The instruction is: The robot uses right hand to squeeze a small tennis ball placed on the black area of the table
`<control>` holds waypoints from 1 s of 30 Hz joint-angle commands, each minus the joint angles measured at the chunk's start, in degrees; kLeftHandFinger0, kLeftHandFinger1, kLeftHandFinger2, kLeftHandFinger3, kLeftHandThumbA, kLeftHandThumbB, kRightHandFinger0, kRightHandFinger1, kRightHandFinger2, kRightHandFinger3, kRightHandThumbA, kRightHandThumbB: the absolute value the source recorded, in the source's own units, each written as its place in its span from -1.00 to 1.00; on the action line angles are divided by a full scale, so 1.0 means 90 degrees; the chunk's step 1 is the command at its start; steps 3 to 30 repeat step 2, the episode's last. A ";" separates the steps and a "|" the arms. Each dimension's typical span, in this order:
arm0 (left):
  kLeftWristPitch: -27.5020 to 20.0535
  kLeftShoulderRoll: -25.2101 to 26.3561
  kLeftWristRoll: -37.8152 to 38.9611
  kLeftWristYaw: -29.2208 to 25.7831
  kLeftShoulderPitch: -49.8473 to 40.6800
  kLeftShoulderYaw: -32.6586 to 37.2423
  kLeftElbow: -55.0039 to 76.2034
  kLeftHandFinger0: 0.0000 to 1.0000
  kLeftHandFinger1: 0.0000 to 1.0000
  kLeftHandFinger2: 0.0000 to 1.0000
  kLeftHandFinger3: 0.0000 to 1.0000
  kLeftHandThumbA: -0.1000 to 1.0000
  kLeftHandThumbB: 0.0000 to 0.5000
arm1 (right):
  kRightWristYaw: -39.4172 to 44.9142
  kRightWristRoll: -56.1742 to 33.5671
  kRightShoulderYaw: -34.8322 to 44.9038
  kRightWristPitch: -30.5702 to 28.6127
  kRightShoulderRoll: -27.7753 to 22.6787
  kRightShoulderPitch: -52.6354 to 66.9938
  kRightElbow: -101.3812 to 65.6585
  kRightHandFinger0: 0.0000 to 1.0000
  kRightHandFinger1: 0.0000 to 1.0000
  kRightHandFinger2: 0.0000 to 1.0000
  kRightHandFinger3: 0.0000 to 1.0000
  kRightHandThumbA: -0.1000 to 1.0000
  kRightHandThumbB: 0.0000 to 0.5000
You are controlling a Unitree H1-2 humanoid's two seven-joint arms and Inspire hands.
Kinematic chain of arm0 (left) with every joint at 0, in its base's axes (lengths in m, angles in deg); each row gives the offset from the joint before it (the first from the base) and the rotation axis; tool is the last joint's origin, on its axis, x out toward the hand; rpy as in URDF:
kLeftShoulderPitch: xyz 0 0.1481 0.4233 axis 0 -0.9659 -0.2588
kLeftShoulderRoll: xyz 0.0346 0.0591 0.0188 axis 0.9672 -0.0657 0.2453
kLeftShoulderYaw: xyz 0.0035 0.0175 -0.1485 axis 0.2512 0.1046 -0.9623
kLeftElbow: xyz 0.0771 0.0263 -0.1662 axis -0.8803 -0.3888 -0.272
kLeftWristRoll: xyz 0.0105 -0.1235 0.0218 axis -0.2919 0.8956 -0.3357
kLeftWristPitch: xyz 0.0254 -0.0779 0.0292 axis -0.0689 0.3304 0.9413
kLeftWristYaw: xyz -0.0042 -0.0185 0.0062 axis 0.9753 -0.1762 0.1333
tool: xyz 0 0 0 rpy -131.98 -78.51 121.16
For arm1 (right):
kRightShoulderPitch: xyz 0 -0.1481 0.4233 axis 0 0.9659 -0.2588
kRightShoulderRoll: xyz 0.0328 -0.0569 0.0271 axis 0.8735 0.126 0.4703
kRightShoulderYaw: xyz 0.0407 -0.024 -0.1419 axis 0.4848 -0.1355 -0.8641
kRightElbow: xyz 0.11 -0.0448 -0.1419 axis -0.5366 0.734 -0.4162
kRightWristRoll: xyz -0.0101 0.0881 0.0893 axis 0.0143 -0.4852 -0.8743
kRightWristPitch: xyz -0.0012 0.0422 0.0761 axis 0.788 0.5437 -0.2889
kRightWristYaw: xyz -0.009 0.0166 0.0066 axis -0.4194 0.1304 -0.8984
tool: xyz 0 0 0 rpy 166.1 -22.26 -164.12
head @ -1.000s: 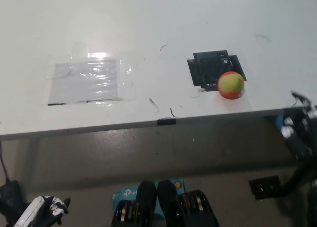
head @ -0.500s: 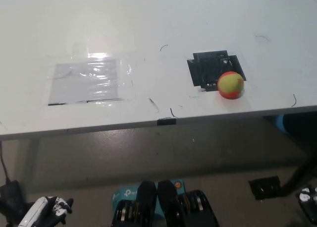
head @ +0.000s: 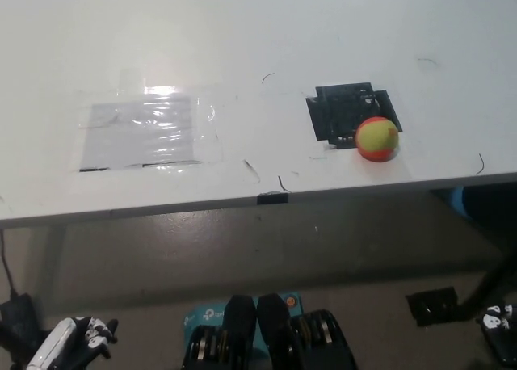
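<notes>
So the right hand [head: 499,321] has dropped from the table edge a second ago to low at the frame's bottom right, well below and apart from the ball [head: 376,138]; looks like a retreat, so no squeeze is under way. Its finger state: can't tell. One ball, on the lower right corner of the one black patch [head: 343,111], untouched. Left hand [head: 77,342] rests far off at lower left, fingers unclear too.

White table [head: 242,31] fills top 2/3, front edge running across approx mid-frame. Clear plastic sheet [head: 144,132] taped on left, glare on it from overhead light. Grey floor [head: 242,249] below. Black cable [head: 6,265] at lower left.
</notes>
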 commanded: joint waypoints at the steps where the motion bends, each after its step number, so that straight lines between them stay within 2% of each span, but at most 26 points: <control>1: -0.0019 0.0108 0.0037 -0.0072 0.0015 -0.0094 0.0200 -0.92 -0.88 -0.48 -0.33 0.31 0.81 | -0.0455 0.0891 -0.0357 -0.0670 -0.0310 0.0005 0.0080 -1.00 -1.00 -0.54 0.79 -0.70 -0.42; 30: -0.0019 0.0108 0.0037 -0.0072 0.0015 -0.0094 0.0200 -0.92 -0.88 -0.48 -0.33 0.31 0.81 | -0.0455 0.0891 -0.0357 -0.0670 -0.0310 0.0005 0.0080 -1.00 -1.00 -0.54 0.79 -0.70 -0.42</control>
